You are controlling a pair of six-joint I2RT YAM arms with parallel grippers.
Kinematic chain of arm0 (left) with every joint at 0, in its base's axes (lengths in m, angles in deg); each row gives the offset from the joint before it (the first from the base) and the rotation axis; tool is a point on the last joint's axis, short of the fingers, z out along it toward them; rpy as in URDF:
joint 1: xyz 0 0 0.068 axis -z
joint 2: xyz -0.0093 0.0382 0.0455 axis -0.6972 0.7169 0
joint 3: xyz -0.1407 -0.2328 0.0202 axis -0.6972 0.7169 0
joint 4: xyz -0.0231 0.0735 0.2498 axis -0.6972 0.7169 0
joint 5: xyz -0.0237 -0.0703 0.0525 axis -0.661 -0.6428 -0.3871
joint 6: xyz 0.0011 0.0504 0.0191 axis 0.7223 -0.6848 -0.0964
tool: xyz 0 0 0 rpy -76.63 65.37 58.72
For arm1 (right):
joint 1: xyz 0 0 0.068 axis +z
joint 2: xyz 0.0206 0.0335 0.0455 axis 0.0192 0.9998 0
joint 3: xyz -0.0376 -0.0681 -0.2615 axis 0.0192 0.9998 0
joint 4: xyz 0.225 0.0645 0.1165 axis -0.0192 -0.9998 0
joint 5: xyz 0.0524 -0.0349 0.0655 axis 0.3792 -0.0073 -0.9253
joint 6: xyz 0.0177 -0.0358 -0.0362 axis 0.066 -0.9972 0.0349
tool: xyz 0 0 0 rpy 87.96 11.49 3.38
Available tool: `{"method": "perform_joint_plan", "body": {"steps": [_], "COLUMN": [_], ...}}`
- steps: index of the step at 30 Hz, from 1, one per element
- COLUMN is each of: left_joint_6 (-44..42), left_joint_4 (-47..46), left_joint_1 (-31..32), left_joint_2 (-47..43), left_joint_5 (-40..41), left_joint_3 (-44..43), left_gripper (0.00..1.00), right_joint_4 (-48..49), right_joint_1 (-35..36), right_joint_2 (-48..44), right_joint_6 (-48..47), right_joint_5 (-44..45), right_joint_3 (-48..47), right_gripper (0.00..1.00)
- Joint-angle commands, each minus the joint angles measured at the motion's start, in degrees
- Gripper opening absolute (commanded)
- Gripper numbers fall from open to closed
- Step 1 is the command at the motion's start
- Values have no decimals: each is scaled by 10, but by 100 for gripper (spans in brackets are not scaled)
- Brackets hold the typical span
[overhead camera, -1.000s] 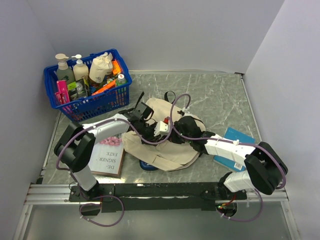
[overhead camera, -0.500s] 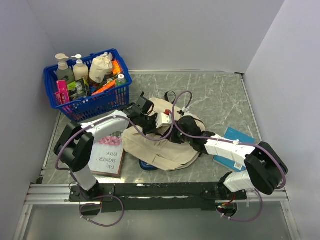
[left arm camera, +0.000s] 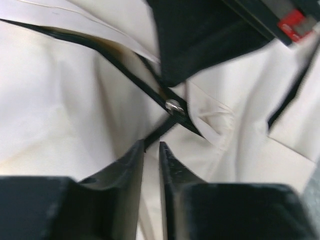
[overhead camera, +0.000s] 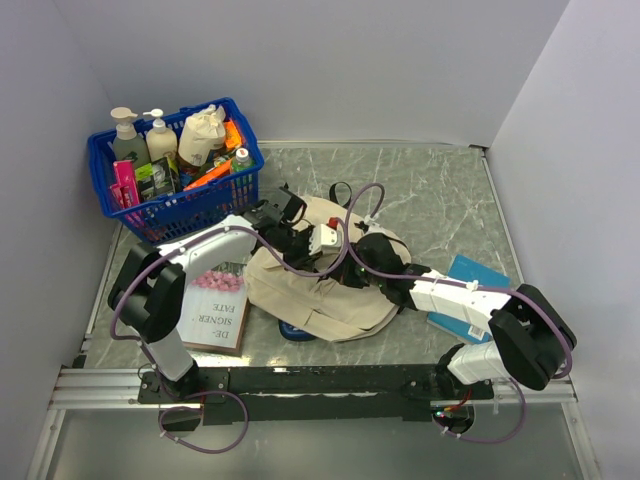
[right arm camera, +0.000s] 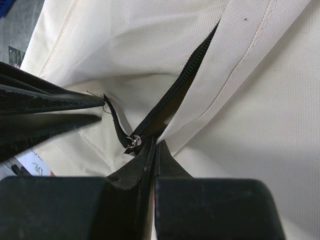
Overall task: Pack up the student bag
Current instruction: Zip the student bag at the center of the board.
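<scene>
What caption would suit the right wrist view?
Right gripper closed on student bag fabric beside the zipper slider.

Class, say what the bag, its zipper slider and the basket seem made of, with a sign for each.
Bag: matte woven cloth; the weave shows.
Slider: probably metal, by its silver glint.
Basket: likely glossy blue plastic, with moulded lattice walls.

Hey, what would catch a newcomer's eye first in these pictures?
The cream-beige fabric backpack lies mid-table with both arms bent over it. The left gripper is slightly open near the black zipper pull tab, and the right gripper is shut on the backpack beside the zip. Next comes the blue plastic basket, crammed with bottles, at the far left corner.
</scene>
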Motion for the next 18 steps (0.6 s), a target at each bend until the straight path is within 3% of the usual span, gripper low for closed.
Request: {"method": "perform_joint_plan", "body": {"steps": [1, 7, 9, 18], "left_joint_6": [-73, -146, -163, -215], "left_joint_4": [77, 106, 106, 58], "left_joint_1": [-3, -3, -3, 7], "left_joint_2": [-7, -1, 3, 25], "left_joint_5": [-55, -92, -93, -40], "left_joint_3": [-23, -36, -40, -31], "left_gripper": [27, 42, 64, 66], "right_joint_4": [19, 23, 23, 28], "right_joint_1": [17, 17, 17, 16], "right_joint_2": [-20, -23, -25, -32], "right_joint_6": [-22, -20, -20, -15], "right_joint_5": [-13, -14, -13, -10], "right_joint_3": [3, 7, 8, 13], "right_gripper": [0, 0, 0, 0]}}
